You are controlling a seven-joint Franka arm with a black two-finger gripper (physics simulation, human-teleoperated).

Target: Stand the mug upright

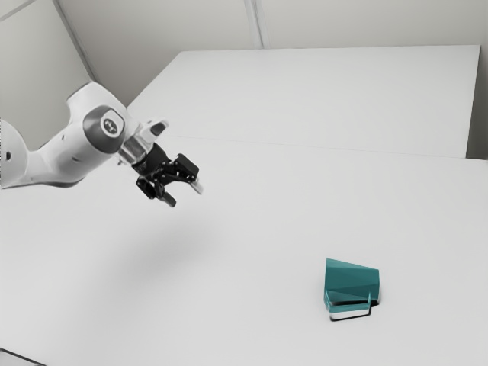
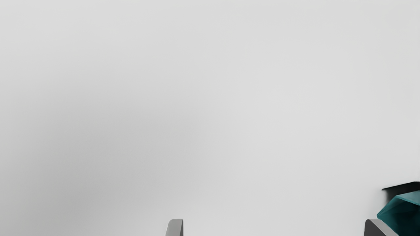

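Mug: a teal mug (image 1: 352, 280) lies on its side, not upright, toward the near right part of the exterior view, well apart from the arm.
Mug's mouth: the wider end faces the exterior view's left, toward the arm's side; the narrower end points to the exterior view's right.
Mug's inside: dark teal in the wrist view, partly covered by one of the fingers and partly cut off; I cannot tell whether it holds anything.
Mug's handle: an angular loop (image 1: 370, 301) on the side facing the exterior camera, low against the surface.
Mug's body: flat facets, with a black edge in the wrist view.
Surface: a broad, plain white top (image 1: 229, 305) under both mug and arm, softly shaded below the arm.
Beyond the surface: a large pale panel (image 1: 320, 95), parted from it by a thin seam.
Room: light grey walls (image 1: 366, 23), with a pale upright strip (image 1: 257, 23) on the back one and a dark line running down near the exterior view's upper left corner.
Arm: white with grey parts (image 1: 76, 152), reaching in from the exterior view's left.
End effector: black, up above the surface, angled down toward the exterior view's right (image 1: 185, 195); its fingers stand wide apart with nothing gripped between them. In the wrist view the mug appears behind one fingertip, out past the gap.
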